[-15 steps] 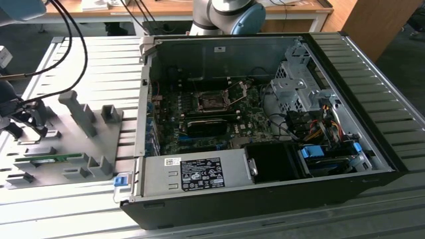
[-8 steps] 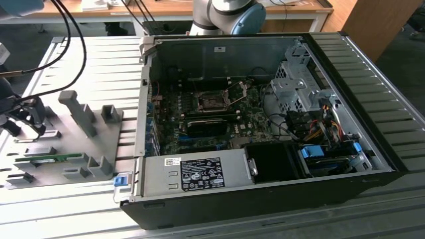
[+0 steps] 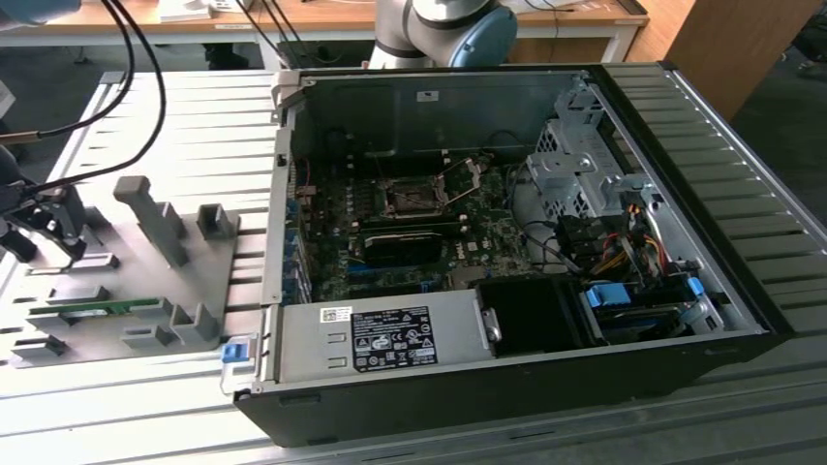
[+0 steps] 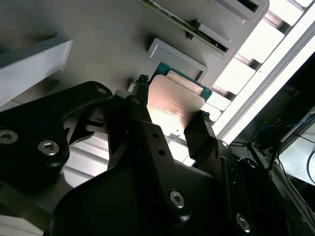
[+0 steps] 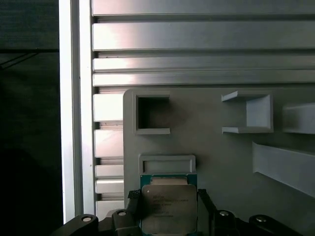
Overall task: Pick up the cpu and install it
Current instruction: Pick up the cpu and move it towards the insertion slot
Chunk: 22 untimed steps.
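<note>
Robot's gripper [image 4: 172, 105] pinches the cpu [image 4: 176, 103] by two opposite edges, one black finger pressed against each side, at the edge of the grey fixture plate [image 3: 246, 276] and just beside a low grey block [image 5: 167, 163]. The open computer case [image 3: 427, 107] lies well apart on the slatted table [image 3: 130, 426], toward the exterior view's right.

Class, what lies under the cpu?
The grey fixture plate shows beside the cpu; the spot directly beneath is covered by the chip, so contact cannot be judged.
</note>
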Available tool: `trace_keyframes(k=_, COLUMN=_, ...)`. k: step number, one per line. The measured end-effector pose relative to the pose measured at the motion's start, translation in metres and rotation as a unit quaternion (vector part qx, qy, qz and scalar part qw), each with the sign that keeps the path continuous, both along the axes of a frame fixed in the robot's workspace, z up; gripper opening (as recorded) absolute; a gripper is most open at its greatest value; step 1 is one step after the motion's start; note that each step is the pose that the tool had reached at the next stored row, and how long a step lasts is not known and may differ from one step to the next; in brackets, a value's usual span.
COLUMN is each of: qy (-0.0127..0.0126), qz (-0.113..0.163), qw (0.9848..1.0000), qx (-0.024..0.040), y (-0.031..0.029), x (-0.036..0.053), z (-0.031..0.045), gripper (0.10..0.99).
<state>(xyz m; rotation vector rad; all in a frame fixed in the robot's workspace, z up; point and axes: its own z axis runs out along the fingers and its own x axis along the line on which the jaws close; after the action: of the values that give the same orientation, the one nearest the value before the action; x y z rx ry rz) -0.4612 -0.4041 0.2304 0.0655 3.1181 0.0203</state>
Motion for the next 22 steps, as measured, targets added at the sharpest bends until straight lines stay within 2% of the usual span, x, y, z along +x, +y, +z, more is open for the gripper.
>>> trace_keyframes(k=22, qy=-0.0001, qz=0.000, qw=1.0000, qx=0.0000, y=0.0000, x=0.0000, z=0.0107, gripper=0.541)
